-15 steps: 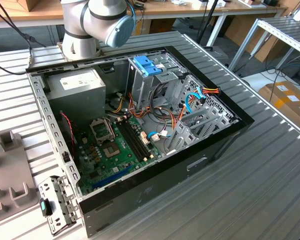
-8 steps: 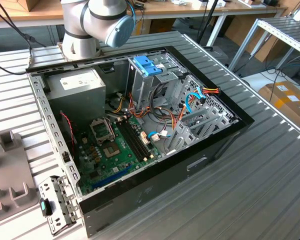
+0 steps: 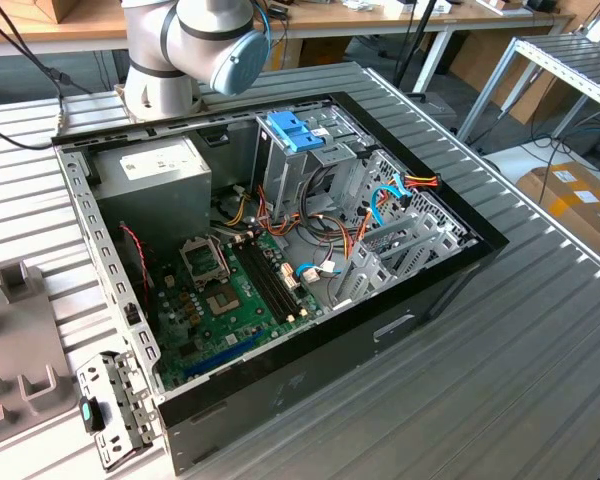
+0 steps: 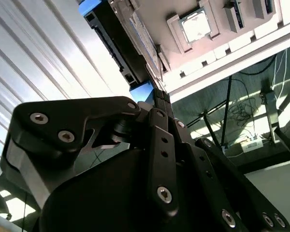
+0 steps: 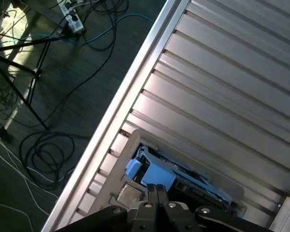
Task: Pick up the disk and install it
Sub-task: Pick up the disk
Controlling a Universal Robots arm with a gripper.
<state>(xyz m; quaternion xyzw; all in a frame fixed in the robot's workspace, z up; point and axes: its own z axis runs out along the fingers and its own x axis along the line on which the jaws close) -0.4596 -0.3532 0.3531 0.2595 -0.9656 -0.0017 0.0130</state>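
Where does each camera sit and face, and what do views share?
Exterior view: high, off-arm, looking down into the open case on the table; arm beyond it.
First wrist view: past the claw to disk, table, floor.
Second wrist view: along the claw's links to the disk.
Both wrist views share claw and disk.

Case (image 3: 310,372) open-topped, cables (image 3: 378,208) crowding drive cage (image 3: 280,170), table (image 3: 525,385) free alongside

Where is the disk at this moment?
In the first wrist view the disk lies just ahead of the gripper, on a grey holder that rests on the ribbed metal table, close to the table's edge.
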